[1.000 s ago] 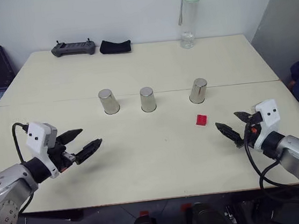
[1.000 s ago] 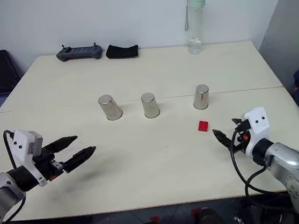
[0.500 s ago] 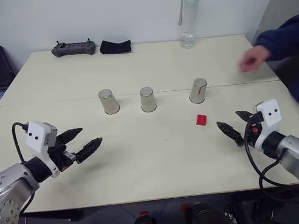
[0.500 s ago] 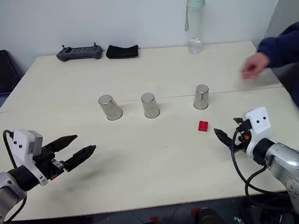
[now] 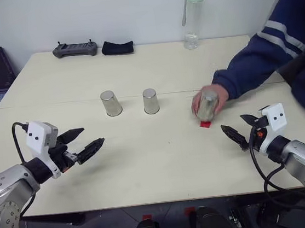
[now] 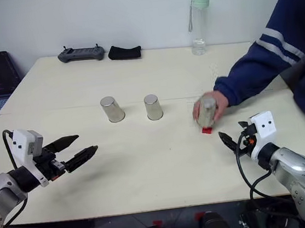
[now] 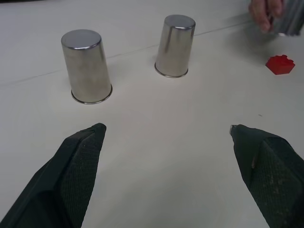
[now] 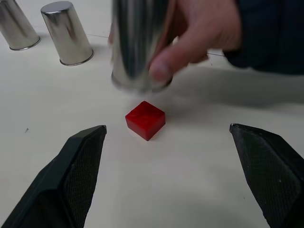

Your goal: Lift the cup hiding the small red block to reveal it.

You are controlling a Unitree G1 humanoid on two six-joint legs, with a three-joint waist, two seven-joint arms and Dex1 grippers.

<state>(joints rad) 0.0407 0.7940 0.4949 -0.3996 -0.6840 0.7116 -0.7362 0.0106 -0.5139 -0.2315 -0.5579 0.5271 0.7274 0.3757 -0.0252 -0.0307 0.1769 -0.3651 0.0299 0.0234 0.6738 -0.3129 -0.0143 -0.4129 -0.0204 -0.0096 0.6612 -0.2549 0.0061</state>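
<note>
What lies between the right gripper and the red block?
Bare tabletop lies between the right gripper and the red block, seen in the right wrist view.

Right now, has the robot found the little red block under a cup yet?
Not yet. Nothing is done: the small red block lies uncovered on the table. In hand: a person's hand holds one cup just above it, apparently to hide it. Two other cups stand upside down. The left gripper and right gripper wait open. The lifting is left.

Three shiny silver cups (image 5: 110, 103), a bright red block (image 8: 145, 119), a navy sleeve (image 5: 266, 51) with white stripes.
</note>
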